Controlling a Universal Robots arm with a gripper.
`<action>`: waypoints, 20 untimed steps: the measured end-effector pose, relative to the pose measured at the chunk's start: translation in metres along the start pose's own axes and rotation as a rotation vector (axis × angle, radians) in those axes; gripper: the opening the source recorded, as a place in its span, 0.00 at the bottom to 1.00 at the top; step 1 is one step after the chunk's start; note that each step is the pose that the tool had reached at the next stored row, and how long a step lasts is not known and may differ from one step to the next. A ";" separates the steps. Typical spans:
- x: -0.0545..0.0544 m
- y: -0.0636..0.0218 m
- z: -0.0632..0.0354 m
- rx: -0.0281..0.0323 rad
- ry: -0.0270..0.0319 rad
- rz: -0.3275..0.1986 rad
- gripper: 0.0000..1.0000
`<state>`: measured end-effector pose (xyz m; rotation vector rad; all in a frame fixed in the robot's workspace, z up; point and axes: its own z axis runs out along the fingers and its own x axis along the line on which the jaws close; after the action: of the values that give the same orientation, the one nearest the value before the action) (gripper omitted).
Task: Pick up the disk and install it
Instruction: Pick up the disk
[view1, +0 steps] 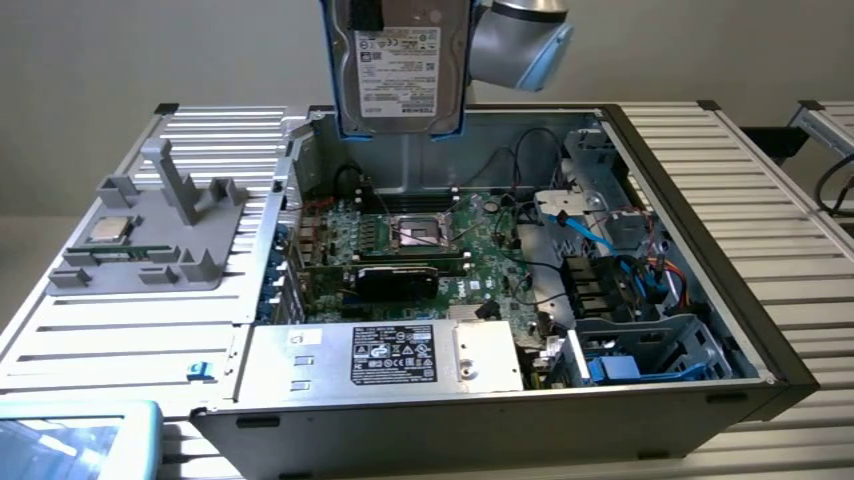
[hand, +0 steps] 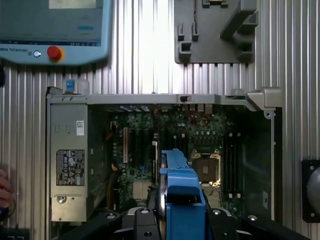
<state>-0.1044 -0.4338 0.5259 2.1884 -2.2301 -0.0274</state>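
The disk (view1: 400, 65), a silver-grey hard drive with a white label in a blue frame, hangs upright above the back of the open computer case (view1: 694, 250). My gripper (hand: 182, 222) is shut on the disk, a black finger on each side of its blue frame (hand: 182, 185). In the exterior view the grip sits at the disk's upper end, next to the arm's silver wrist joint (view1: 521, 35). Below the disk, in the wrist view, lies the motherboard (hand: 200, 150) with its processor socket.
Inside the case are a silver power supply (view1: 400, 355) and a drive cage (view1: 654, 350) with blue cables. A grey fixture (view1: 147, 240) holding a square chip (view1: 114, 230) stands at the exterior view's left. A teach pendant (view1: 67, 440) lies nearby. A hand (hand: 4, 192) shows beside the case.
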 end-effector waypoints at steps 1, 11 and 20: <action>0.002 -0.0043 -0.0001 -0.0002 0.0001 0.000 0.37; 0.022 -0.0421 -0.0012 -0.0025 0.0001 0.000 0.37; 0.048 -0.0654 -0.0017 -0.0026 -0.0001 0.000 0.37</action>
<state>-0.0399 -0.4830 0.5261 2.1872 -2.2287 -0.0304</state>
